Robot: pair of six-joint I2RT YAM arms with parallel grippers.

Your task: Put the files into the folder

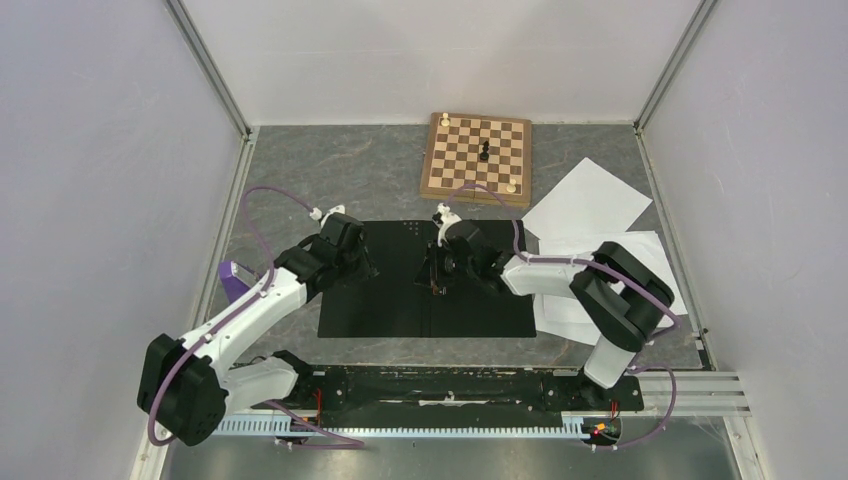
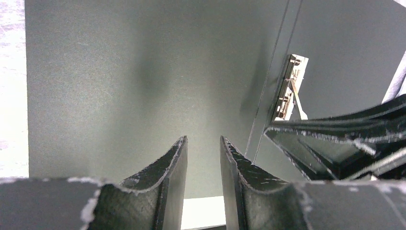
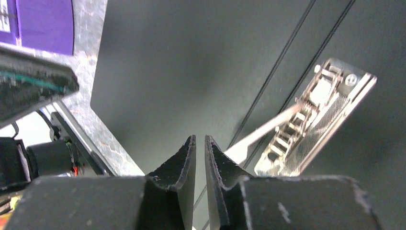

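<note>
You had the folder (image 1: 390, 312) lying open and flat on the table (image 1: 300, 170), black inside up. The files (image 1: 585, 200) lay loosely spread just beside its right edge, partly under your right arm, and none was inside yet. Your left gripper (image 2: 203, 140) hung over the left panel, fingers narrowly apart with nothing between them. Your right gripper (image 3: 200, 137) sat close by the spine clip (image 3: 316, 120), fingers all but closed and also empty. The clip's lever looked lifted, though these views did not settle it. The step in hand seemed to be readying the clip, so you did best to confirm the lever stood fully up before leaving it. After that you could swing the right arm to the sheets and drag one by its edge rather than pinch flat paper from above. The left gripper was well placed to press the cover down and stop the folder skating.
</note>
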